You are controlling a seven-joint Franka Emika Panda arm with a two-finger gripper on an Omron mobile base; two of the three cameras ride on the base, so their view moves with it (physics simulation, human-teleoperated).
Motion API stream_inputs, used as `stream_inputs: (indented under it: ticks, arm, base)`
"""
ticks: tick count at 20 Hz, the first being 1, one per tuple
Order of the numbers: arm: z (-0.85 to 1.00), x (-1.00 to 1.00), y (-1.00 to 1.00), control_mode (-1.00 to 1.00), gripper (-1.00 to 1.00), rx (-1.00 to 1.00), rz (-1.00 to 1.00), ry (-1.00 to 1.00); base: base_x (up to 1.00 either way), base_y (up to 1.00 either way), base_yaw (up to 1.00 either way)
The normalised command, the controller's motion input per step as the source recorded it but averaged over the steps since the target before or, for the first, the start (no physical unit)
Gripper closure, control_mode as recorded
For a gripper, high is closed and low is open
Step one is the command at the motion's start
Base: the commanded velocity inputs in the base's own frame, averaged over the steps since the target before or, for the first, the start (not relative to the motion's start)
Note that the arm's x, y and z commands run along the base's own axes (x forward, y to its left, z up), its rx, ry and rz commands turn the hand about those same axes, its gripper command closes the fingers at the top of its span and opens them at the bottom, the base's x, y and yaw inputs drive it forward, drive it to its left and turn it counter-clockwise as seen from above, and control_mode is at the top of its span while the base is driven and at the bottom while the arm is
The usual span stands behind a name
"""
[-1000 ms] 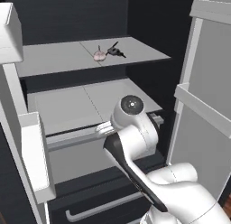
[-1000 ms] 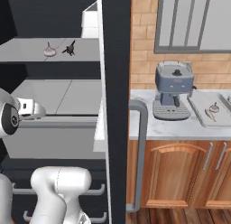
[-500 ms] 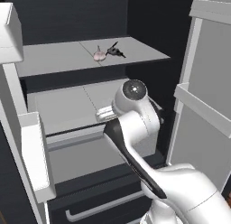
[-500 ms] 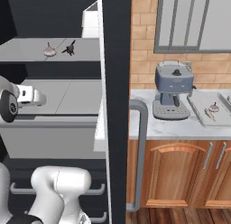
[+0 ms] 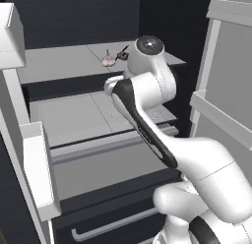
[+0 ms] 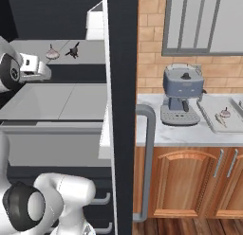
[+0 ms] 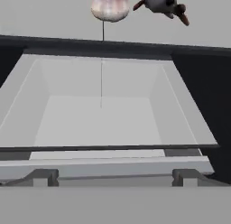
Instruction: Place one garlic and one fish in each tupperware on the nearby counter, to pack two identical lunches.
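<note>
Jaws wide open, empty; garlic (image 7: pixel 110 6) and fish (image 7: pixel 162 3) well ahead on fridge shelf (image 7: pixel 54 15).

A big dark fridge (image 6: pixel 121 111) stands open on the left of the right base view, with grey shelves (image 5: pixel 64 66) inside; a brick wall (image 6: pixel 152 44) fills the upper right, with a window (image 6: pixel 204 21) in it; below are brown wooden cabinet doors (image 6: pixel 185 182) and a wood floor (image 6: pixel 190 227); a blue-grey coffee machine (image 6: pixel 182 94) sits by the wall.
</note>
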Motion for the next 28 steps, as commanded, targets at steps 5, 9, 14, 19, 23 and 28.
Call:
stream_inputs:
  ticks: [5, 9, 14, 19, 23, 28]
  arm:
    - [0.3, 0.22, -0.3, -1.0, -1.0, 0.09, 0.17, -0.02]
    - [0.01, 0.09, -0.08, -1.0, -1.0, 0.04, 0.09, -0.02]
    - [0.0, 0.86, 0.02, -1.0, -1.0, 0.0, 0.0, -0.01]
    - [0.15, 1.0, 0.45, -1.0, -1.0, -0.01, -0.03, 0.0]
    - [0.1, 0.8, 0.43, -1.0, -1.0, -0.02, -0.04, 0.0]
    - [-0.08, 0.27, 0.0, -1.0, -1.0, 0.0, 0.0, 0.0]
  base:
    - [0.0, 0.0, 0.0]
    - [0.0, 0.0, 0.0]
    - [0.0, 0.0, 0.0]
    - [0.0, 0.0, 0.0]
    - [0.0, 0.0, 0.0]
    - [0.0, 0.0, 0.0]
